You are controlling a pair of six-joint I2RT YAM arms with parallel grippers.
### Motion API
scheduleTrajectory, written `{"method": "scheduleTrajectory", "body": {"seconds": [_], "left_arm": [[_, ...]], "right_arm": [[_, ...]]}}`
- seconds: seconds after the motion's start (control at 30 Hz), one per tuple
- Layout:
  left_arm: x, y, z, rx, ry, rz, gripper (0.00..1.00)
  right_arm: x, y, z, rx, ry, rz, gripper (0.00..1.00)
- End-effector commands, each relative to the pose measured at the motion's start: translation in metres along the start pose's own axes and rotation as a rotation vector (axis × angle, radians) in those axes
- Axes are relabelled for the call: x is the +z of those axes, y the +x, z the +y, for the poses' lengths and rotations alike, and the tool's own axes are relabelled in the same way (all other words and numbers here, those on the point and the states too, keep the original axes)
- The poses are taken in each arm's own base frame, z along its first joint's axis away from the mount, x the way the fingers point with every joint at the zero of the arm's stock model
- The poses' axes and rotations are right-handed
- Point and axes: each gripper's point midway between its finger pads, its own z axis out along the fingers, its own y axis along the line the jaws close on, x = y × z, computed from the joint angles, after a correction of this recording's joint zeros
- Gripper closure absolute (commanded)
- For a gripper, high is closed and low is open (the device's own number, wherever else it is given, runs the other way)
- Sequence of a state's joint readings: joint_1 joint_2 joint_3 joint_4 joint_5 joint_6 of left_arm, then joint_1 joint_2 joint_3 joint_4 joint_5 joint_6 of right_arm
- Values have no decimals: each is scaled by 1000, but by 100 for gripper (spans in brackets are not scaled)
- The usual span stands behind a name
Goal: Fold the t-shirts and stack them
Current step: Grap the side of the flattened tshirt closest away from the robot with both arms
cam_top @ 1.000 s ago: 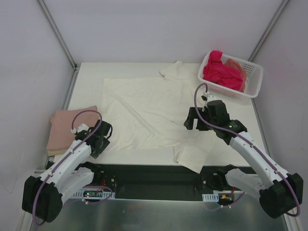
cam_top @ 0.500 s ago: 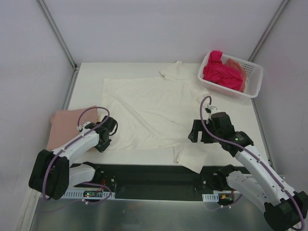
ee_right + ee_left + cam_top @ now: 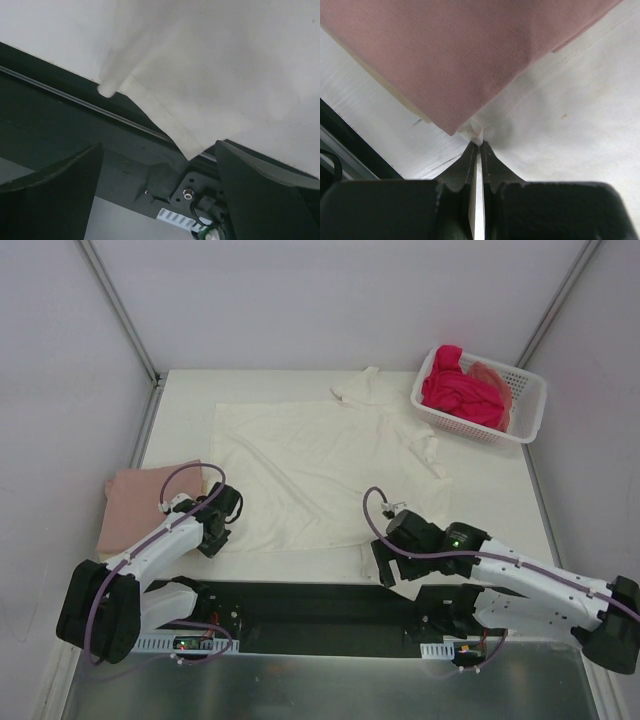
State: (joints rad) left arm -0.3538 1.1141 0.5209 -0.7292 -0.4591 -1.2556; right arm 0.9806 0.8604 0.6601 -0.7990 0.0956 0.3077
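Swung R gripper [image 3: 384,564] back to near edge of table [image 3: 480,480], over cream t-shirt [image 3: 310,465] sleeve; jaws wide, nothing held. L gripper [image 3: 213,531] clenched on same shirt's near-left corner, just beside folded pink t-shirt [image 3: 140,505]. Magenta t-shirt [image 3: 455,390] in basket [image 3: 535,390].

The pink shirt [image 3: 470,55] lies just left of my left claw [image 3: 476,144]. Bare table [image 3: 490,490] lies free right of the cream shirt [image 3: 300,460]; the basket [image 3: 525,405] stands at the far corner.
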Motion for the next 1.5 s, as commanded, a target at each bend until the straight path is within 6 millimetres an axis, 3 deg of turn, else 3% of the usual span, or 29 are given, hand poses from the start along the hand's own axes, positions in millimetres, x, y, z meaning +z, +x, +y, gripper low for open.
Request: {"method": "scheduleTrajectory", "body": {"seconds": [0.0, 0.03, 0.13, 0.47, 0.57, 0.67, 0.83, 0.87, 1.03, 1.13, 1.47], "left_arm": [[1, -5, 3, 13, -1, -34, 100], [1, -5, 3, 15, 0, -34, 100], [1, -4, 2, 19, 1, -25, 100], [-2, -6, 0, 12, 25, -36, 100], [-1, -5, 2, 9, 24, -35, 100], [-1, -7, 1, 11, 24, -45, 100], [-4, -7, 1, 1, 45, -43, 100], [-5, -7, 0, -6, 57, -44, 100], [-12, -5, -1, -67, 133, -35, 100], [-15, -6, 9, -131, 145, -49, 100], [-26, -8, 21, -182, 239, -69, 100]], "right_arm": [[7, 28, -20, 43, 184, 118, 1], [13, 39, -21, 50, 184, 157, 3], [26, 45, -15, 63, 153, 177, 9], [57, 36, 6, 30, 135, 232, 26], [63, 37, 0, 33, 185, 249, 35], [62, 37, -12, 39, 265, 242, 65], [50, 42, -22, 66, 300, 238, 87], [47, 44, -22, 68, 298, 238, 100], [26, 62, -22, 66, 272, 260, 100], [20, 72, -17, 60, 242, 283, 100], [11, 89, 4, 17, 164, 347, 100]]}}
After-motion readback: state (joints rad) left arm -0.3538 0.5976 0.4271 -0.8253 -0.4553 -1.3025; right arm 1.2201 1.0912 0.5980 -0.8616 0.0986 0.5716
